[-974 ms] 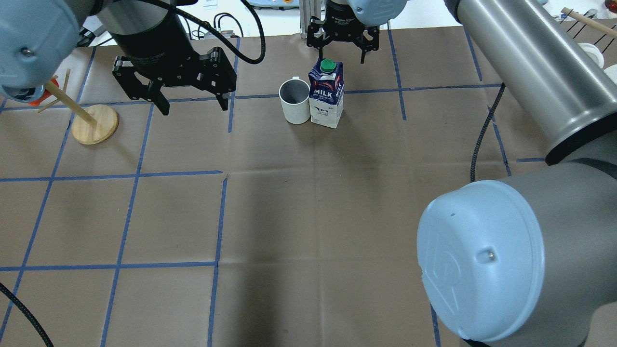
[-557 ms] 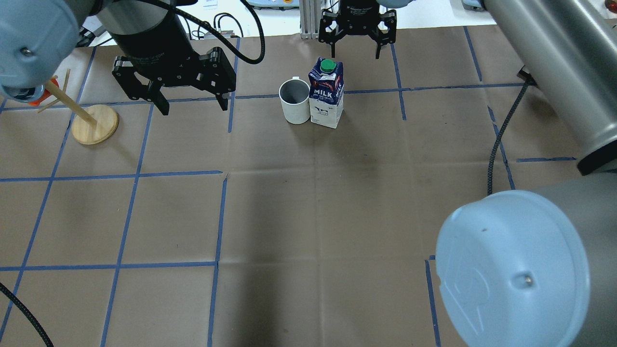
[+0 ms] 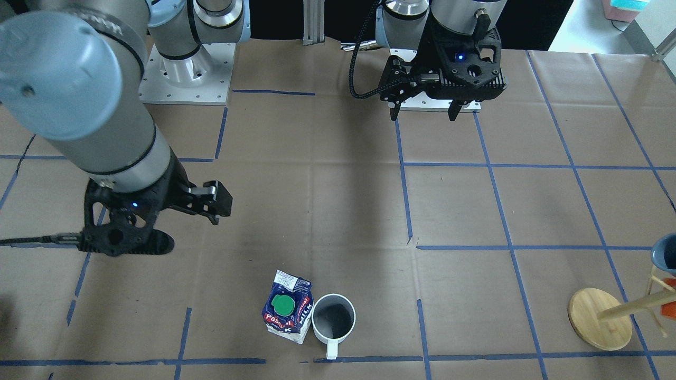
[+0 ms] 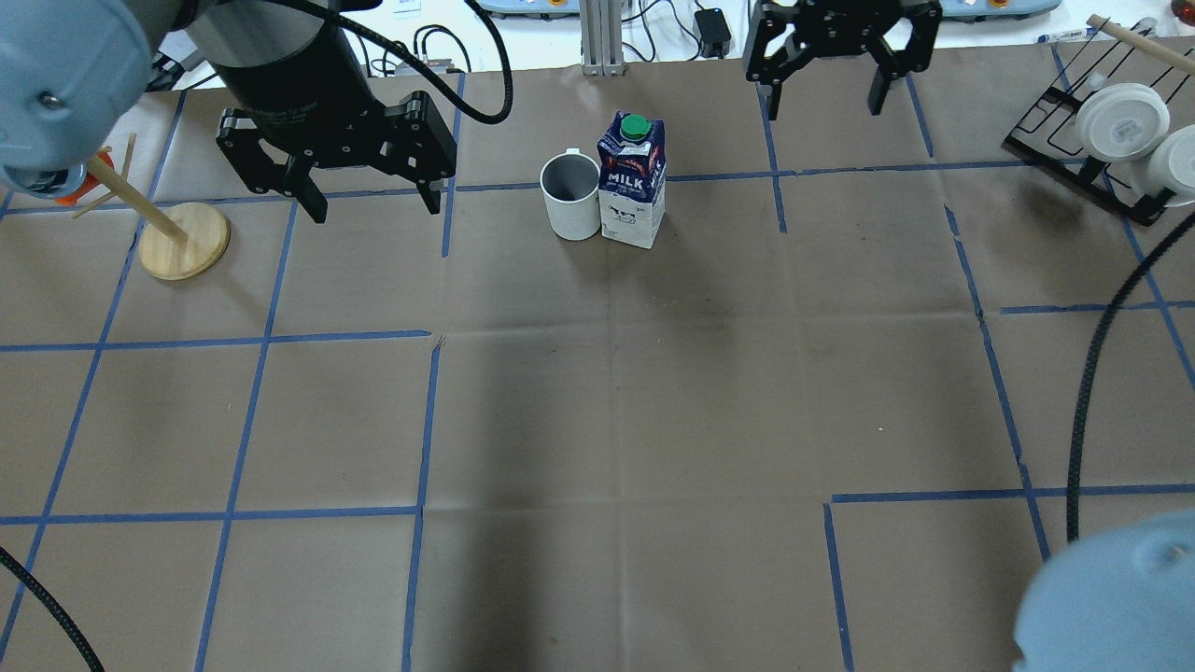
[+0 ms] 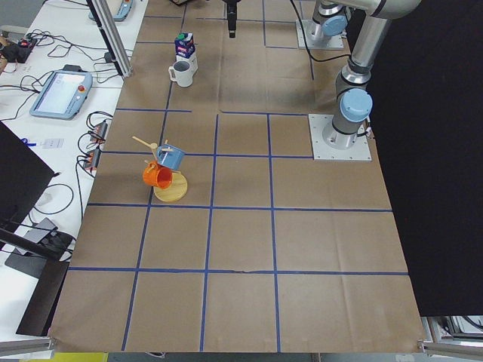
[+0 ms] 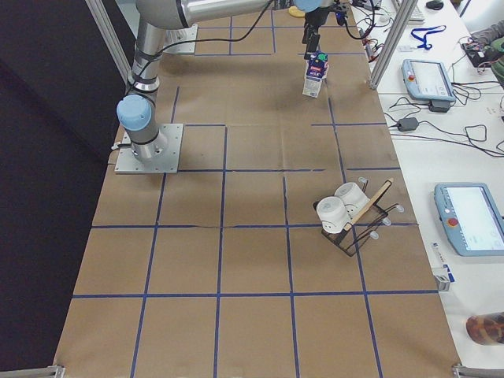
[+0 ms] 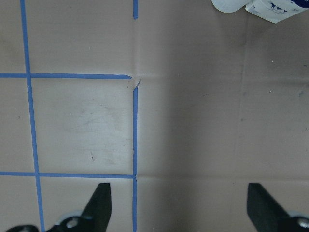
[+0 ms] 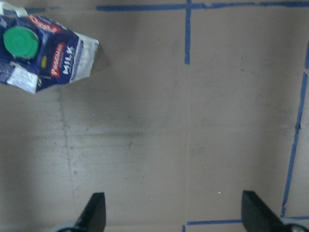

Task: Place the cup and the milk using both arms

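Observation:
The white cup (image 4: pixel 571 196) stands upright on the table, touching the left side of the blue milk carton (image 4: pixel 635 182) with its green cap. Both show in the front-facing view, cup (image 3: pixel 334 316) and milk (image 3: pixel 288 311). My left gripper (image 4: pixel 369 201) is open and empty, hovering left of the cup. My right gripper (image 4: pixel 826 103) is open and empty, hovering to the right of the milk and beyond it. The right wrist view shows the milk (image 8: pixel 43 53) at top left, well clear of the gripper (image 8: pixel 176 212). The left wrist view shows the cup's base (image 7: pixel 231 5) at the top edge.
A wooden mug tree (image 4: pixel 184 240) stands at the far left, holding a blue and an orange mug (image 5: pixel 162 166). A black wire rack with white cups (image 4: pixel 1120 121) sits at the far right. Blue tape lines grid the brown table cover.
My right gripper has moved from just behind the milk to the right and away from it, and the right arm has swung mostly out of the overhead view. The left gripper, cup and milk have not moved.

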Controlling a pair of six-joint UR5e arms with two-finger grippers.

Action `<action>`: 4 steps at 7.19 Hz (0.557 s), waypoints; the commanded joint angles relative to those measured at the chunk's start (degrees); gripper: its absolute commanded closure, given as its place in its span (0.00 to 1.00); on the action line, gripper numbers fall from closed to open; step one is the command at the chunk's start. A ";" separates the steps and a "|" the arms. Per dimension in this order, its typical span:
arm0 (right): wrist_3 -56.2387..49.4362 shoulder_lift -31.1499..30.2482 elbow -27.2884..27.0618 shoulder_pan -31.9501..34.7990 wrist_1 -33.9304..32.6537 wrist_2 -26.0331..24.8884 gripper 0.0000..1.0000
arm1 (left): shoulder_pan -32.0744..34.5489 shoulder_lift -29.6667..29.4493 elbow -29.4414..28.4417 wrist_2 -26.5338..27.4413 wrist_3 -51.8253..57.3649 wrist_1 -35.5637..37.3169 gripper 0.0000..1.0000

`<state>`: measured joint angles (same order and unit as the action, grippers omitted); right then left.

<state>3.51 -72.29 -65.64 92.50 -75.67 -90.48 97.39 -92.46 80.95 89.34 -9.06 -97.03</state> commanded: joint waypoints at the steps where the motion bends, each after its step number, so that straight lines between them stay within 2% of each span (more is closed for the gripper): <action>1: -0.61 -11.69 -15.06 -1.98 -3.32 0.13 0.01 | 0.00 0.00 0.00 0.04 0.00 0.00 0.00; 3: 1.14 -17.16 -27.47 -1.89 -16.29 0.04 0.00 | 0.00 0.17 0.09 0.04 0.00 0.00 0.00; 4: 1.15 -18.66 -29.35 -1.80 -17.66 0.13 0.00 | 0.00 0.17 0.09 -0.04 0.00 0.00 0.00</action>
<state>4.28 -88.43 -90.54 90.65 -89.23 -90.37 97.38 -92.34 81.00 89.37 -9.05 -97.03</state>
